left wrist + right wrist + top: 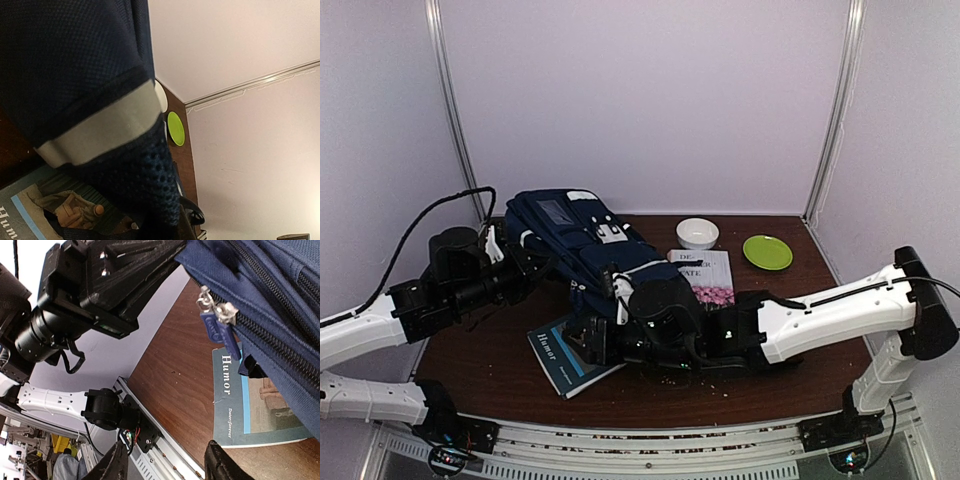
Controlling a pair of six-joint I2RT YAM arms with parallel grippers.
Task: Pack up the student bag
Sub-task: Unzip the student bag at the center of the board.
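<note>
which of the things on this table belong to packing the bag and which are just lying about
Job: large navy-blue fabric backpack; teal "Humor" paperback book partly under it, probably for packing; white booklet with pink flowers, probably too.
Lying about, likely: small white round bowl; flat lime-green round plate.

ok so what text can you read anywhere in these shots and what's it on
"Humor": cover of the blue book, partly hidden by the student bag.
Smaller line beside it: too blurred to read.
"DE-" and "ATE": white booklet beside the bowl; rest unreadable.
Zip pull tab: lettering too small to read.
</note>
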